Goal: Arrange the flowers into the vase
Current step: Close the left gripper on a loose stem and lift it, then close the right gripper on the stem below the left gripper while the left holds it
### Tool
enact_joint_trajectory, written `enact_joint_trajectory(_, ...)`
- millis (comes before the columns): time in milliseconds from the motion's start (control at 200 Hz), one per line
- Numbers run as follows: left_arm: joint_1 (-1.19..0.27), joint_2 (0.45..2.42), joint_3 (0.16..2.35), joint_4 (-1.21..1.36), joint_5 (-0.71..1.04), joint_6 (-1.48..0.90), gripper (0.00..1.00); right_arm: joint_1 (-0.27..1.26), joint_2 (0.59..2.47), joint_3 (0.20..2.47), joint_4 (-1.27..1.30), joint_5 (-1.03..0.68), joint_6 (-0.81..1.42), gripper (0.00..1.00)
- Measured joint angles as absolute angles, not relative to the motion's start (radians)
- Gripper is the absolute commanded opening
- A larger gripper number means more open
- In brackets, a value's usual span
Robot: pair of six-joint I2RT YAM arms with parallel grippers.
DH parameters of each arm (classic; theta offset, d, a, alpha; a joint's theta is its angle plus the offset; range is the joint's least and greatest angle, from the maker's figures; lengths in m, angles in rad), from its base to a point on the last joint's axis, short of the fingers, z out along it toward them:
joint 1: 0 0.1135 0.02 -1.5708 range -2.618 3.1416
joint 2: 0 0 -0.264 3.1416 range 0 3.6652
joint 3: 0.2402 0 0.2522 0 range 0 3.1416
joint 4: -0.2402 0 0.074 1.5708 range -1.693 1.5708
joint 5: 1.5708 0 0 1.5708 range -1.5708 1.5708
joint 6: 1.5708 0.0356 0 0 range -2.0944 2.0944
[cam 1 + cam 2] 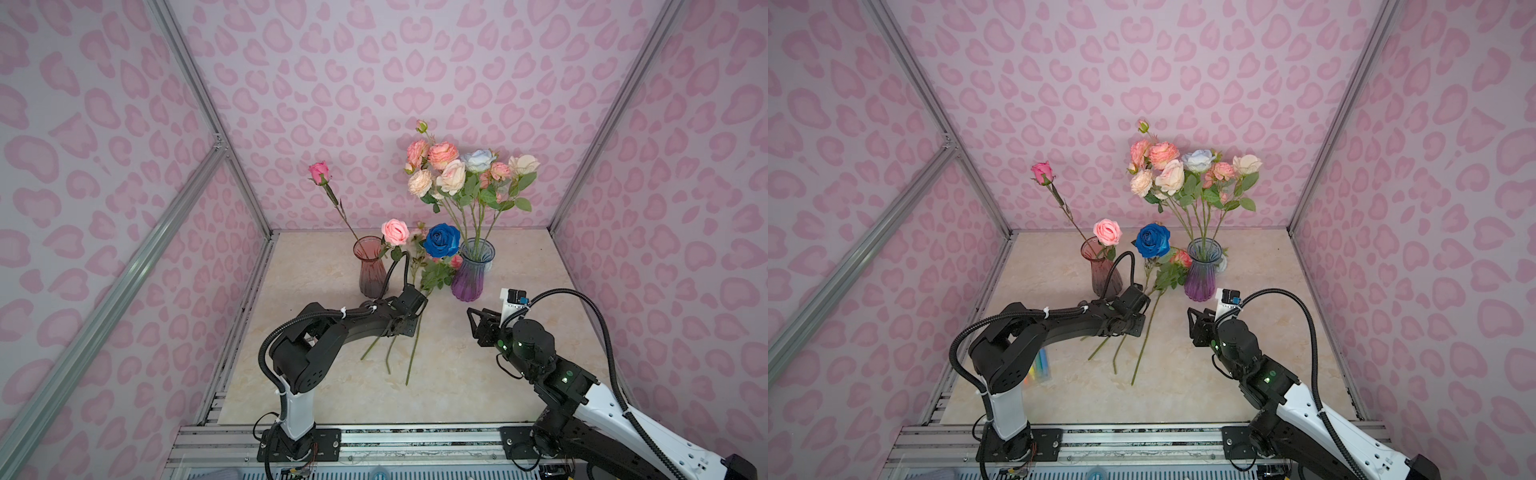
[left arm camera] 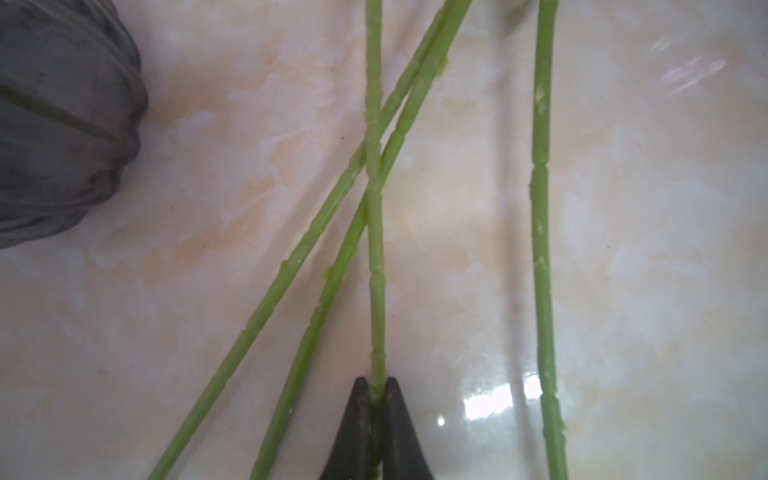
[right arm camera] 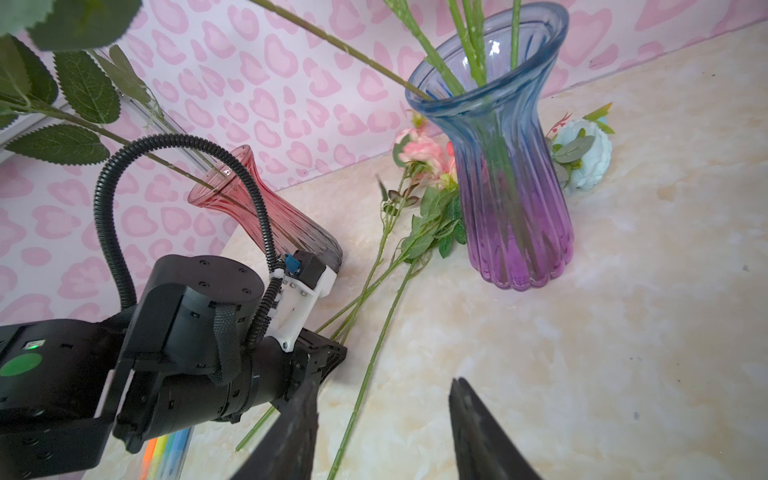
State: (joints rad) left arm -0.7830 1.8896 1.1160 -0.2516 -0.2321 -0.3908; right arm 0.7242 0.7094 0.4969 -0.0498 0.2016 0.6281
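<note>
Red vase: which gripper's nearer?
Left. The left gripper is beside the base of the red vase, jaws shut on a flower stem; the right gripper hovers open before the blue-purple vase.

Black-jointed arms (image 1: 357,324) with white links (image 1: 297,411), ribbed black cables (image 3: 102,199), green lights (image 1: 565,379).
</note>
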Motion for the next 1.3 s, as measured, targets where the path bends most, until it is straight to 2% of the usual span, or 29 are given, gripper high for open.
enact_joint_trajectory(340, -0.815, 1.605, 1.035, -0.29, -0.242, -0.39, 0.04, 0.724, 0.741, 0.506, -0.049, 0.181, 0.628, 0.53)
enact_joint_trajectory(545, -0.862, 1.397, 0.948, -0.325, -0.268, -0.424, 0.03, 0.749, 0.797, 0.538, -0.006, 0.128, 0.637, 0.56)
enact_joint_trajectory(795, -0.936, 1.174, 0.802, -0.346, -0.248, -0.504, 0.03, 0.887, 0.989, 0.567, 0.168, 0.08, 0.701, 0.64)
enact_joint_trajectory(1050, -0.942, 1.127, 0.81, -0.339, -0.215, -0.497, 0.03, 0.955, 1.227, 0.672, 0.346, 0.051, 0.781, 0.65)
enact_joint_trajectory(1135, -0.944, 1.114, 0.81, -0.337, -0.194, -0.491, 0.03, 0.955, 1.283, 0.672, 0.398, 0.044, 0.825, 0.62)
enact_joint_trajectory(1300, -0.945, 1.087, 0.795, -0.319, -0.161, -0.484, 0.04, 0.96, 1.356, 0.692, 0.472, -0.001, 0.867, 0.38)
